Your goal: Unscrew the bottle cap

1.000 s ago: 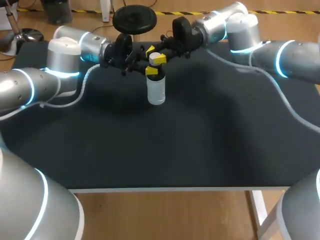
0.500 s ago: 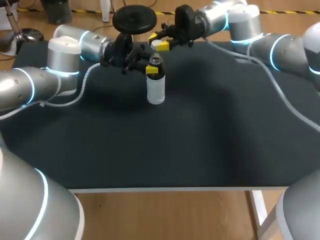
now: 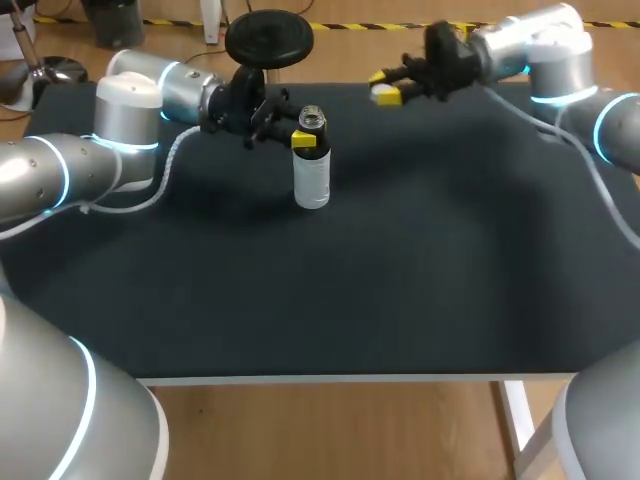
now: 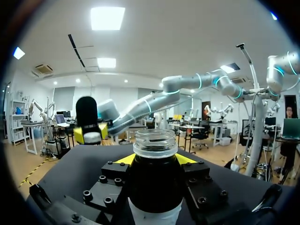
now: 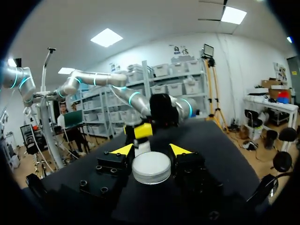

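Note:
A black and white bottle (image 3: pixel 312 175) stands upright on the black table (image 3: pixel 350 280), its mouth open with no cap on it. My left gripper (image 3: pixel 300 140) is shut on the bottle's neck (image 4: pixel 155 164), one yellow-tipped finger on each side. The white cap (image 5: pixel 151 168) sits between the fingers of my right gripper (image 3: pixel 385 90), which is shut on it. That gripper hangs above the table's far edge, well to the right of the bottle. In the right wrist view the bottle (image 5: pixel 142 140) and my left gripper are ahead of the cap.
A black round stool seat (image 3: pixel 268 38) stands just beyond the table's far edge, behind the bottle. White cables (image 3: pixel 160 190) trail from both arms over the table's far part.
My right gripper has lifted the cap off the bottle and carried it away to the right. The left gripper and the bottle have stayed in place.

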`<act>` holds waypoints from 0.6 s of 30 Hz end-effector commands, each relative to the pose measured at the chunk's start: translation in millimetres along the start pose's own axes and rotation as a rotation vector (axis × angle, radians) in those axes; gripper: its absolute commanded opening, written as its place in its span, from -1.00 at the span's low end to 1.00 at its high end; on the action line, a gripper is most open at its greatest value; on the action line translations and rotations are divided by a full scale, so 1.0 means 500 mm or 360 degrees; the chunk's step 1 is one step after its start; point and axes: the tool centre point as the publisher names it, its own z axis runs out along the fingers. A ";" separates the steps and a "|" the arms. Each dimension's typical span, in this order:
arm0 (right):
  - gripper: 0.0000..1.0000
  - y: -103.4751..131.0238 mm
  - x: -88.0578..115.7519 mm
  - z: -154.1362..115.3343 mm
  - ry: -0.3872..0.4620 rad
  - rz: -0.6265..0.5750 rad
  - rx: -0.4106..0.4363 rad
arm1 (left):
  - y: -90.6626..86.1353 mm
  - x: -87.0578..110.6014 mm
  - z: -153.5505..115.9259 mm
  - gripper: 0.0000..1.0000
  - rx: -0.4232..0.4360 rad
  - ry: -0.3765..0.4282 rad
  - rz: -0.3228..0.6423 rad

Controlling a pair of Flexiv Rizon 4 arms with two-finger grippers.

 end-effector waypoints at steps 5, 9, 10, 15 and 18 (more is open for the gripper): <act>-1.00 -0.139 -0.009 -0.114 0.0003 0.0248 0.0221 | -0.001 -0.001 0.000 -1.00 -0.0002 0.0003 0.0001; -1.00 -0.187 -0.009 -0.125 -0.0059 0.0313 0.0278 | -0.001 -0.001 0.000 -1.00 -0.0002 0.0003 0.0001; -1.00 -0.198 -0.008 -0.127 -0.0076 0.0324 0.0287 | -0.001 -0.001 0.000 -1.00 -0.0002 0.0003 0.0001; -1.00 -0.218 -0.009 -0.125 -0.0108 0.0345 0.0284 | -0.001 -0.001 0.000 -1.00 -0.0002 0.0003 0.0001; -0.58 -0.218 -0.007 -0.127 -0.0117 0.0351 0.0265 | -0.001 -0.001 0.000 -1.00 -0.0002 0.0003 0.0001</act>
